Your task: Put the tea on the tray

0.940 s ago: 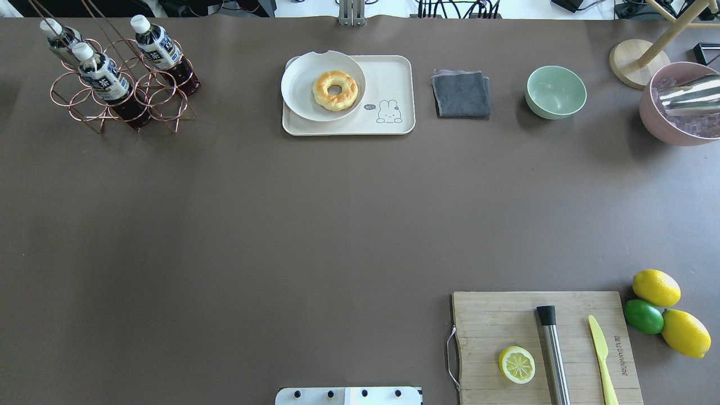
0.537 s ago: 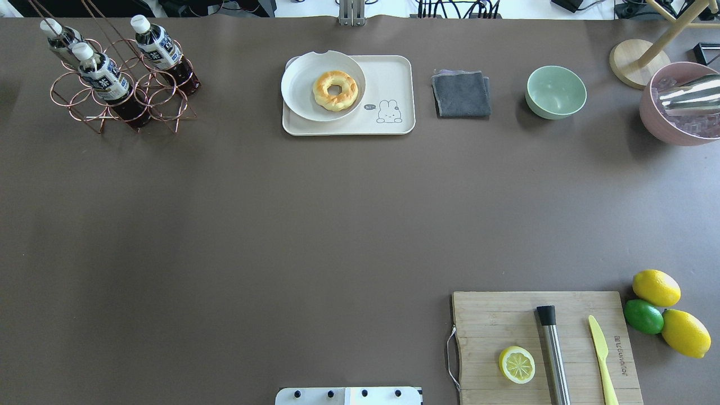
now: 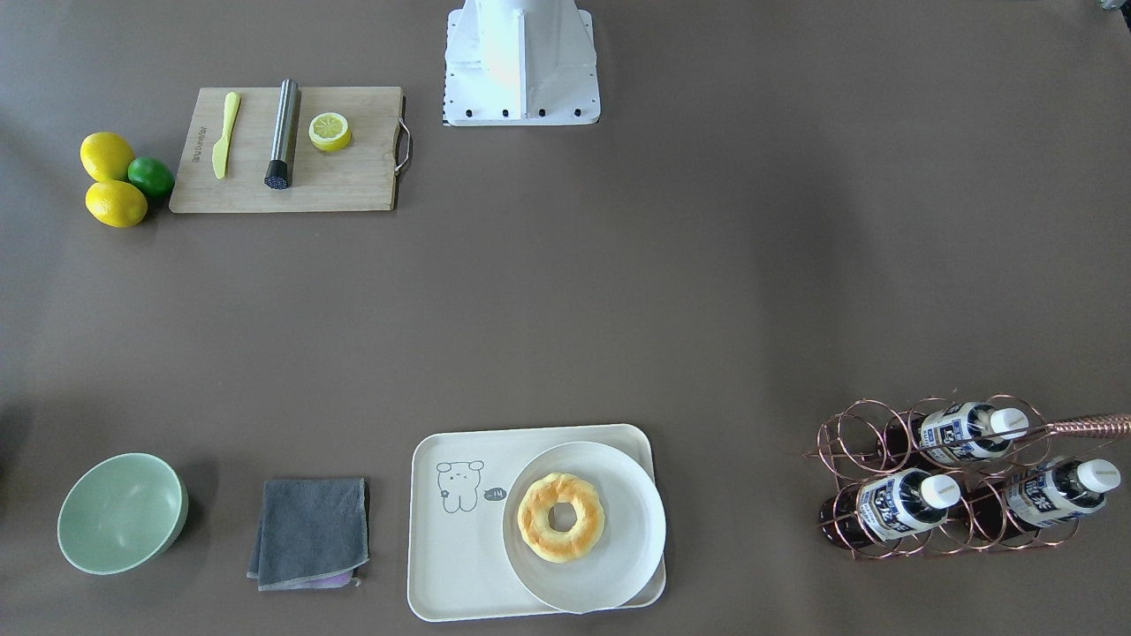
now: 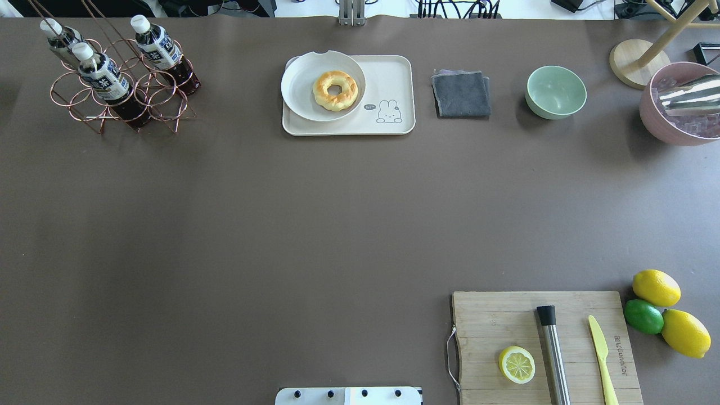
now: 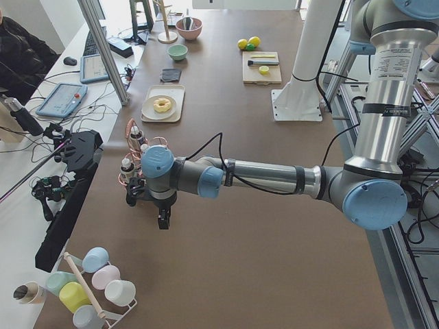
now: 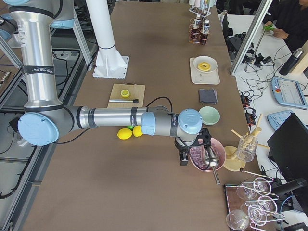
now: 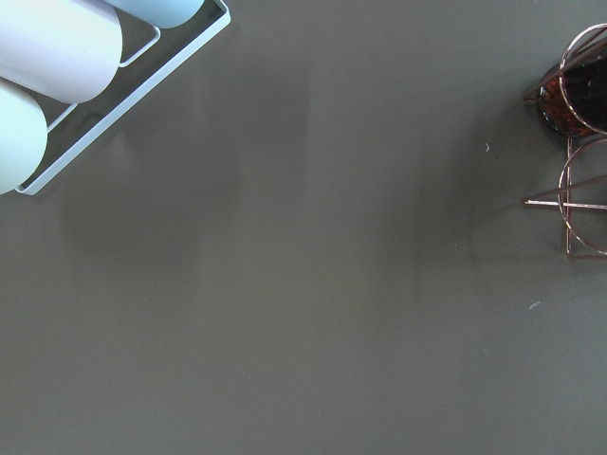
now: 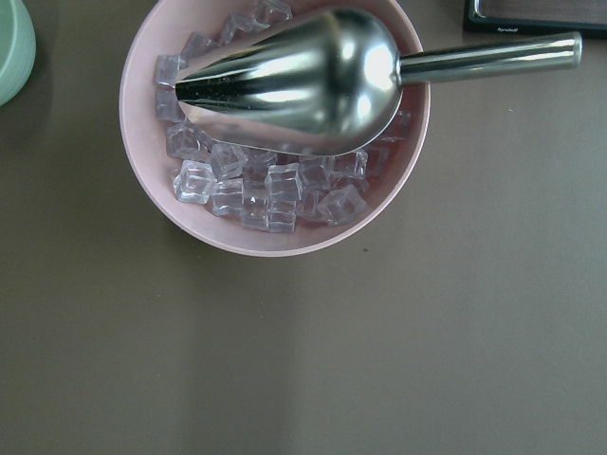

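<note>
Copper rack (image 4: 159, 95) holds the tea (image 4: 159, 50), tray (image 4: 394, 73) well apart; cannot tell left claw (image 5: 163, 221) or right claw (image 6: 182, 159) state.

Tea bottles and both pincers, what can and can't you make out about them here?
- Left pincer: seen only small in the exterior left view; open or shut unclear.
- Right pincer: same in the exterior right view.
- Tea bottles: label print too small to read; the left wrist view's edge cuts off the rack.
</note>
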Robot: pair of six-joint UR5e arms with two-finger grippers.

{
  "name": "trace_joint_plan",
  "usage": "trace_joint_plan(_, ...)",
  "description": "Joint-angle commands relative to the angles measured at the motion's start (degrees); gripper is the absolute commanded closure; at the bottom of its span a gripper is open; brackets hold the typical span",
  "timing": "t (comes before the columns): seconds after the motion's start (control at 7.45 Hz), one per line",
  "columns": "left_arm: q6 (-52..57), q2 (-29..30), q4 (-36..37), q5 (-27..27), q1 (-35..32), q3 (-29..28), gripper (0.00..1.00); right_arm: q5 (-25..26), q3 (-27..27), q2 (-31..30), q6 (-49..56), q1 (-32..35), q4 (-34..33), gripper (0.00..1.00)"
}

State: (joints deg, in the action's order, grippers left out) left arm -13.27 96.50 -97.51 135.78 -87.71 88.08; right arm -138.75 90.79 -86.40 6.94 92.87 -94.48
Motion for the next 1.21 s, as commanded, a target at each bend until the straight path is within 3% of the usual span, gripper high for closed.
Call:
trace_joint_plan(0.0,-0.2,-0.3,0.5,-2.3,0.0,5.1,0.03,0.1,-0.1,-0.1,0.0,0.0,0.0,0.00)
trace_joint_plan(0.4,-0.2,0.5,13.5,-3.9,0.2,22.7,0.03,0.1,-0.1,-0.4,0.1,0.0,0.0,0.00)
trace_joint_plan(0.81,0.0,3.3,8.6,-3.5,2.3,27.1,0.03,0.4,0.1,-1.1,0.2,0.2,0.1,0.00)
trace_joint_plan(0.94,-0.3,6.0,2.6,-4.7,6.2,26.2,0.03,0.6,0.1,-1.1,0.2,0.3,0.1,0.00)
trace_joint_plan(1.07,-8.1,5.7,2.2,-6.0,7.1,26.4,0.03,0.7,0.0,-1.1,0.2,0.3,0.1,0.00)
